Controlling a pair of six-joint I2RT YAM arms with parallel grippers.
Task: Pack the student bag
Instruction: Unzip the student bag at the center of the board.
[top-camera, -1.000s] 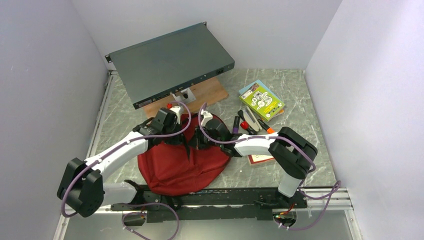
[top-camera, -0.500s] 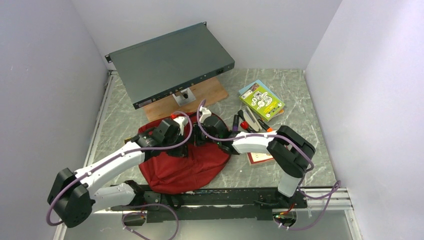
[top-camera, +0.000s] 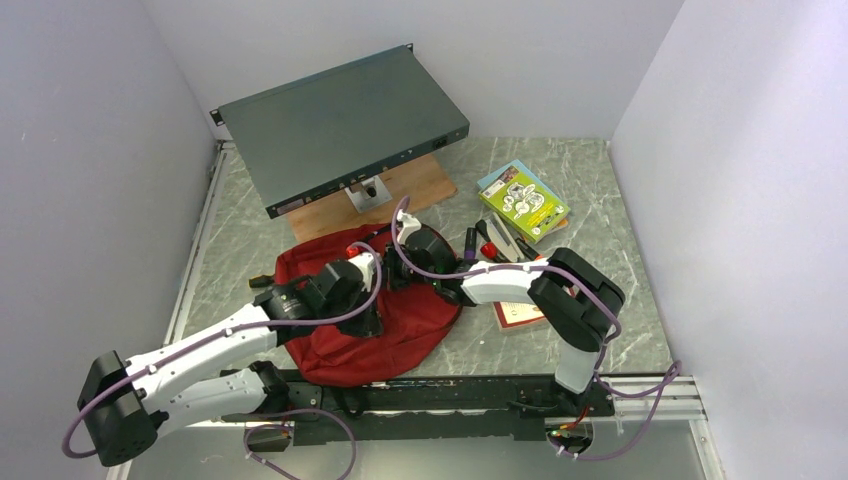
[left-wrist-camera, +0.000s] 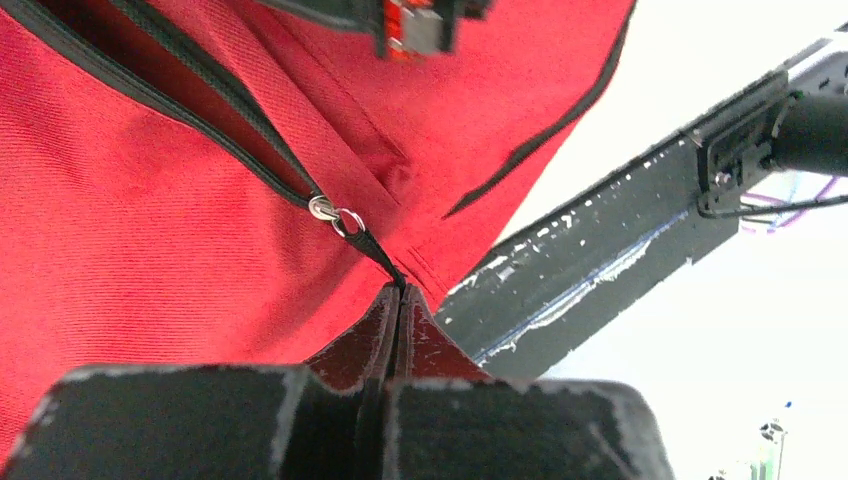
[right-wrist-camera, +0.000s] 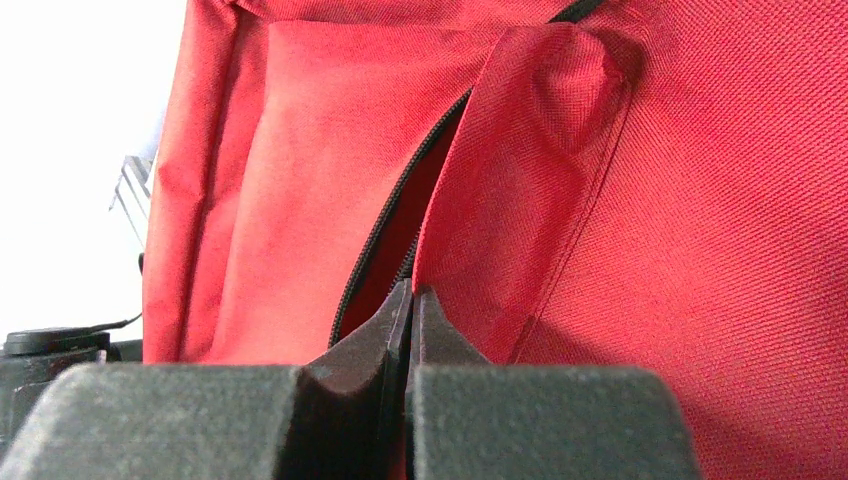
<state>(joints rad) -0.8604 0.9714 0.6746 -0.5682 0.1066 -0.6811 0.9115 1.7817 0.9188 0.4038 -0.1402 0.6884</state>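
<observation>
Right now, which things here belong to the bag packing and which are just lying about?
Job: bag; left pincer, shut on zip pull; right pincer, shut on bag's edge; green book, pens, probably to go in.
Lying about: rack unit; wooden board under it.

One student bag (top-camera: 410, 325) — one rack unit (top-camera: 340, 130) — one wooden board (top-camera: 425, 183)

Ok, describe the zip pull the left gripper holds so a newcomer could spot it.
In front of the flat dark-grey metal rack unit lies a dark red fabric backpack. Its black zipper track ends in a small silver ring with a short black cord tab. Unlike anything nearby, that tab is pinched in the shut left gripper.
</observation>
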